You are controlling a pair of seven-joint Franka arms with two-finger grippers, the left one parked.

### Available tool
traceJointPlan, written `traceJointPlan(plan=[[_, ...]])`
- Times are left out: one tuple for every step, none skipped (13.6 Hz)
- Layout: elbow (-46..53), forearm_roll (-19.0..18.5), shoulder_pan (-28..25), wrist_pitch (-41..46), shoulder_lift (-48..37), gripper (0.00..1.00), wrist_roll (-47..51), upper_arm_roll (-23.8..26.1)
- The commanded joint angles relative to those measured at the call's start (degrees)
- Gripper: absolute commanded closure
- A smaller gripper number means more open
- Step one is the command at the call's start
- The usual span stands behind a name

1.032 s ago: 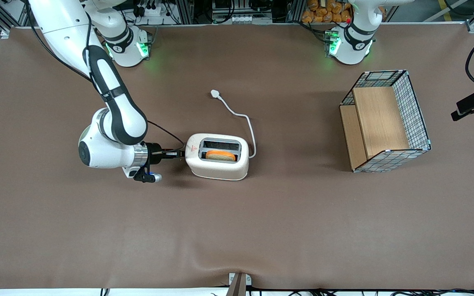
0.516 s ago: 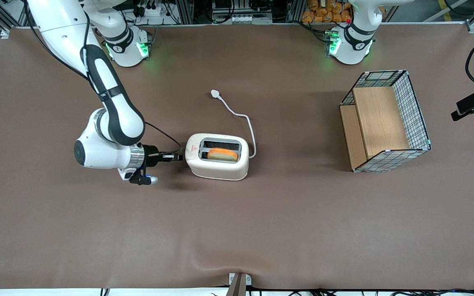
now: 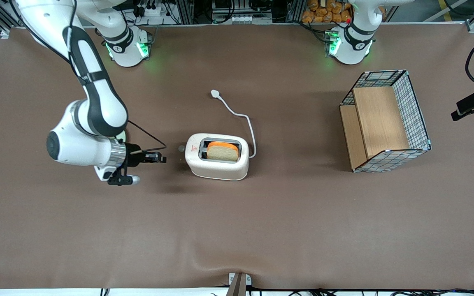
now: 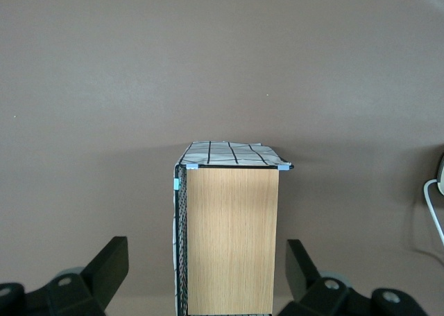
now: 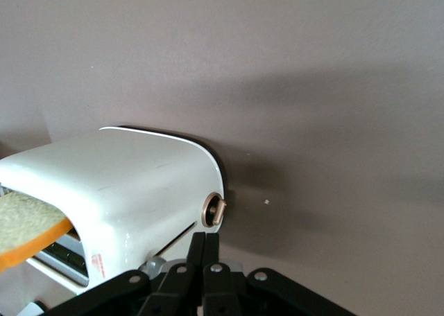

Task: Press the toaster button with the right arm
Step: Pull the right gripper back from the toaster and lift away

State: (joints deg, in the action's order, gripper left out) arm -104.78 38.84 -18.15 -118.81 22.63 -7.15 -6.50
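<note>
Cream-white rounded plastic toaster (image 3: 217, 156): stands near the middle of the brown table covering (image 3: 237, 230); single grey-rimmed slot facing up; small red triangle mark (image 3: 194, 149) on its top, at the end toward the working arm; also seen in the right wrist view (image 5: 118, 191).

Slice of toast with orange crust (image 3: 222, 151): stands raised in the slot, its upper part above the rim; one edge shows in the right wrist view (image 5: 28, 226).

Small round pale knob, the toaster button (image 5: 214, 210): sticks out from the toaster's narrow end, toward the working arm's end of the table; seen from the front as a small disc just beside the toaster body (image 3: 181, 148); nothing touches it.

White cord (image 3: 243, 119): runs from the toaster's opposite end, curving away from the front camera to a white plug (image 3: 215, 94) lying on the covering.

Large white right arm with black joint bands (image 3: 84, 119): wrist tilted steeply down, fingers well above the table; black two-finger gripper (image 3: 161, 158) aimed at the button end, clear of the toaster with a gap between; fingers (image 5: 206, 260) pressed together, holding nothing.

Wire-and-wood basket (image 3: 385, 121): toward the parked arm's end of the table, well apart from the toaster; visible in the left wrist view (image 4: 232, 233).
</note>
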Motion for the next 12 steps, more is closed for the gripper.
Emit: traceJointPlan(plan=[[-0.43,-2.71,0.05,1.21,-3.20,0.00,0.92,-1.93],[-0.43,-3.41,-0.04,2.00,-3.82,0.00,0.91,-2.72],[-0.16,-5.33,-0.04,2.61,-4.52,0.00,1.00,-3.16],[-0.07,-7.88,0.05,3.05,-5.57,0.00,1.00,-3.86],[-0.07,-10.51,0.05,3.67,-6.71,0.00,1.00,-4.57],[0.01,-12.45,0.05,4.37,-7.59,0.00,1.00,-5.09],[0.01,-13.69,0.05,5.16,-8.38,0.00,1.00,-5.97],[0.01,-14.14,-0.04,5.86,-9.09,0.00,1.00,-7.02],[0.19,-15.10,0.05,6.83,-9.70,0.00,1.00,-7.73],[1.06,-17.02,0.05,7.97,-10.14,0.00,1.00,-8.43],[2.11,-19.22,0.05,9.63,-10.32,0.00,1.00,-9.14],[3.69,-20.72,0.05,12.09,-10.41,0.00,1.00,-9.84]])
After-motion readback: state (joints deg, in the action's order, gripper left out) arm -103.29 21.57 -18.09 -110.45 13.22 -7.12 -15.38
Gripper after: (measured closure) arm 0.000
